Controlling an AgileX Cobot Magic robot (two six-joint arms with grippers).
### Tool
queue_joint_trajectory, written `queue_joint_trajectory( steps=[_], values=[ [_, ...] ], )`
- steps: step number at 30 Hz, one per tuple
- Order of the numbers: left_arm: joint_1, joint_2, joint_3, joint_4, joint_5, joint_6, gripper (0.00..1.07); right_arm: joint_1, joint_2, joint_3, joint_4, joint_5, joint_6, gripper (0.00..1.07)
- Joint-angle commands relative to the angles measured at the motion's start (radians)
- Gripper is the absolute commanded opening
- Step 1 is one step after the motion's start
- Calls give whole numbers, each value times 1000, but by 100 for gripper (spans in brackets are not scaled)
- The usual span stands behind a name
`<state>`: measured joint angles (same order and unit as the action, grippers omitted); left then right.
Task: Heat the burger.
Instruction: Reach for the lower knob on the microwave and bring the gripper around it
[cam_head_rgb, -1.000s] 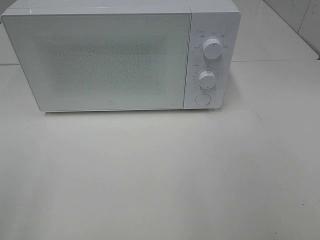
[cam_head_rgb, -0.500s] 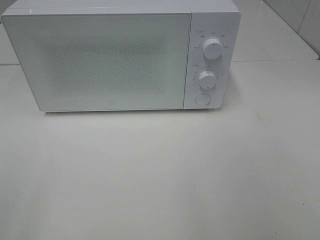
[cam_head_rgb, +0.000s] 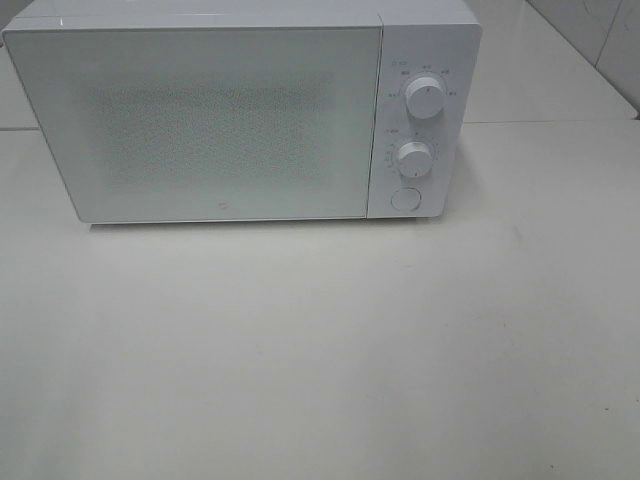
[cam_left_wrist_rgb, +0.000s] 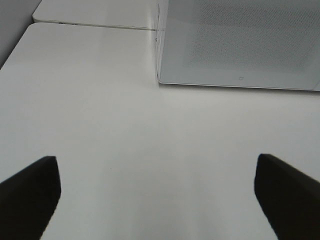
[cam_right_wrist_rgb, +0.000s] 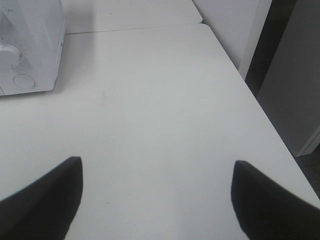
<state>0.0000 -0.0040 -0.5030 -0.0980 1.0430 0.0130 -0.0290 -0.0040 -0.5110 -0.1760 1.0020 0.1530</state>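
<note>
Standing at the worktop's (cam_head_rgb: 320, 350) back edge, the microwave (cam_head_rgb: 240, 115) is shut. Your left gripper (cam_left_wrist_rgb: 155, 167) and right gripper (cam_right_wrist_rgb: 156, 167) hover over the worktop, fingers wide apart, holding nothing. You cannot tell where the burger is.

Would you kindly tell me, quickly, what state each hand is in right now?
Left hand: open, holding nothing.
Right hand: open, holding nothing.
</note>
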Motion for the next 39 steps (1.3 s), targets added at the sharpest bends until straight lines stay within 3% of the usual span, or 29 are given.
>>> queue_joint_trajectory(
  steps=[1,13,19,39],
  values=[
    [3,-25,3,-2,-10,-2,98,-7,-15,0,-1,-5,-3,76],
    [3,-25,3,-2,-10,-2,98,-7,17,-25,1,-23,-3,76],
    [3,-25,3,-2,-10,-2,98,-7,120,-20,-6,-160,-3,76],
    [3,-25,3,-2,-10,-2,98,-7,343,223,2,-755,1,76]
  ],
)
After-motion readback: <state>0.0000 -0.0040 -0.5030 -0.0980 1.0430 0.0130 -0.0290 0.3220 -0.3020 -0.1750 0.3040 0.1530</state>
